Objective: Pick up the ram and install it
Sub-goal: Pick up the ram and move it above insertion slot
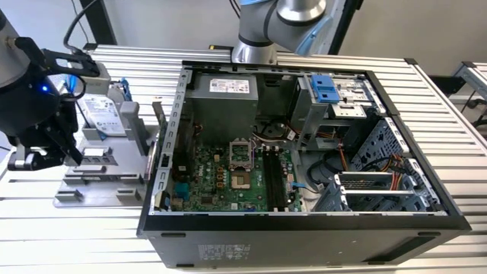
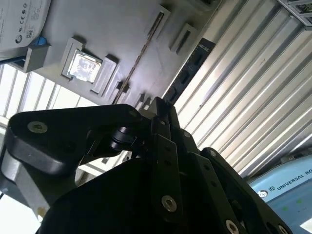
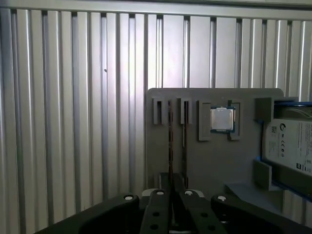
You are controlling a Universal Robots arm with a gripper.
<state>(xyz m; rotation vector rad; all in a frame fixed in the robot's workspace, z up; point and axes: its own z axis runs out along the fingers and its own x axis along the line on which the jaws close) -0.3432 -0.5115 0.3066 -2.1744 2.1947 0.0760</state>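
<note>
Your gripper (image 3: 170, 181) is clenched, fingers pressed together on one end of the ram. In the exterior view it hovers at the nine o'clock edge of the gray fixture (image 1: 97, 197), clear of the parts in it.

The ram (image 3: 170, 136) is above that fixture, held on edge out of its slot, so you see it as a thin dark line. Its long axis is in line with the closed fingers: one end is in the gripper and the other points away, toward the computer case (image 1: 304, 231). That puts it roughly nine-to-three in the exterior view. The fingertips hold its closer end.

What the fixture holds:
- a second thin strip in one slot, parallel to the held ram
- a processor chip (image 3: 222, 119) lying flat in a square pocket beside the slots
- a hard drive (image 3: 292, 146) in a blue frame beyond the chip

The fixture rests on the ribbed metal table (image 1: 68, 228), at nine o'clock from the case. The case lies open, and the green motherboard (image 1: 220, 188) sits inside it. The board's long black slots (image 1: 274, 177) run about twelve-to-six in the exterior view.
</note>
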